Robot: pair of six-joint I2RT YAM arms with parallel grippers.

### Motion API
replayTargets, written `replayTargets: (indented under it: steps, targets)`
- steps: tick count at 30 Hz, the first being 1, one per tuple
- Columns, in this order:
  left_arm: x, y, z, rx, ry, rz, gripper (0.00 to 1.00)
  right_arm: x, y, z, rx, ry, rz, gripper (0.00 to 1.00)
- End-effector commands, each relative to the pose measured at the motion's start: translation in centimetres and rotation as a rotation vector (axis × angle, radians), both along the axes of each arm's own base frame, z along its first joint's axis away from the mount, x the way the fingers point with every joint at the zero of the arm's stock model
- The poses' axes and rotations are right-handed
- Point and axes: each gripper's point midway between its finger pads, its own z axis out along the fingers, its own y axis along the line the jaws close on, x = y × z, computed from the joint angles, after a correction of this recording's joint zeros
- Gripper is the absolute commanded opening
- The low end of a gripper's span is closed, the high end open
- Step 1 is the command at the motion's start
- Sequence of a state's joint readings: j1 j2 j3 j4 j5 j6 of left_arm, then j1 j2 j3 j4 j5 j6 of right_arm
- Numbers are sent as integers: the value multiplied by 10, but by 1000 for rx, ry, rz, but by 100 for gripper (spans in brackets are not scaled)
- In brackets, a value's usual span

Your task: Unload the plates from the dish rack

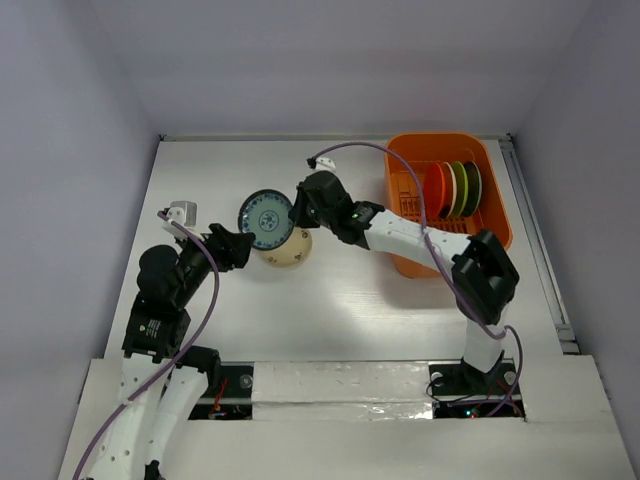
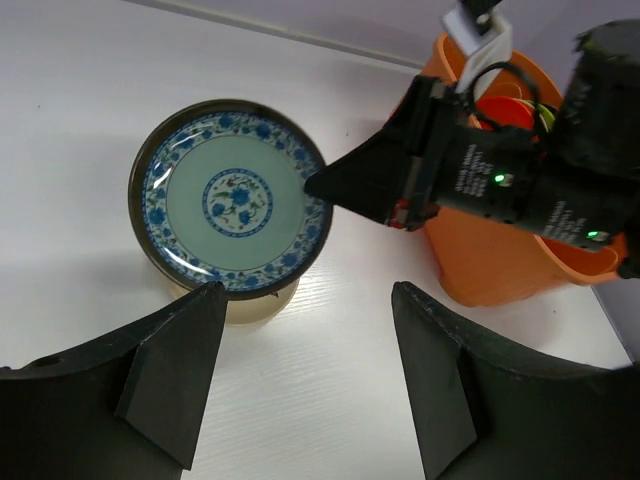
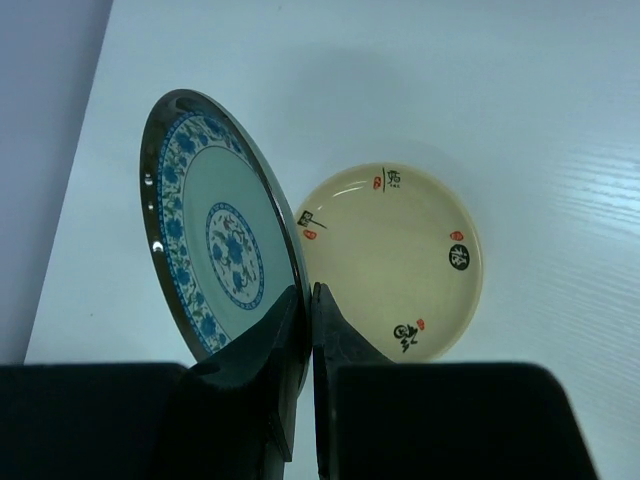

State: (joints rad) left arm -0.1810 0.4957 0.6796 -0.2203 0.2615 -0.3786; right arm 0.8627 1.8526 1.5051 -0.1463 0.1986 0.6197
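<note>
From above, one cream plate (image 1: 287, 248) is laid flat on the table (image 1: 350, 310), while several plates (image 1: 455, 190) are left standing in the dish rack (image 1: 437, 139) — most of the job is judged undone. At the left wrist, the left gripper (image 2: 305, 300) is held wide and empty. At the right wrist, the patterned plate (image 3: 215, 260) is pinched by its rim in the right gripper (image 3: 305, 300), over the cream one.

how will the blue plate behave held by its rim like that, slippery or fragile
Probably stiff: the blue plate shows no bend though the right tool pinches only its rim. Its glossy glaze catches highlights, so it may slip or swing in that narrow pinch. It looks ceramic, so a drop onto the cream plate beneath could chip either.
</note>
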Motion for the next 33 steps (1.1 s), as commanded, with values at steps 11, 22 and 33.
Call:
replayTargets:
  steps: [11, 22, 33]
  targets:
    - [6, 2, 5, -9, -30, 12, 64, 20, 8, -39, 82, 27, -125, 7]
    - [7, 2, 4, -9, -25, 11, 64, 11, -9, -74, 58, 75, -175, 25]
    - [6, 1, 4, -8, -27, 7, 64, 9, -39, -40, -86, -1, -189, 70]
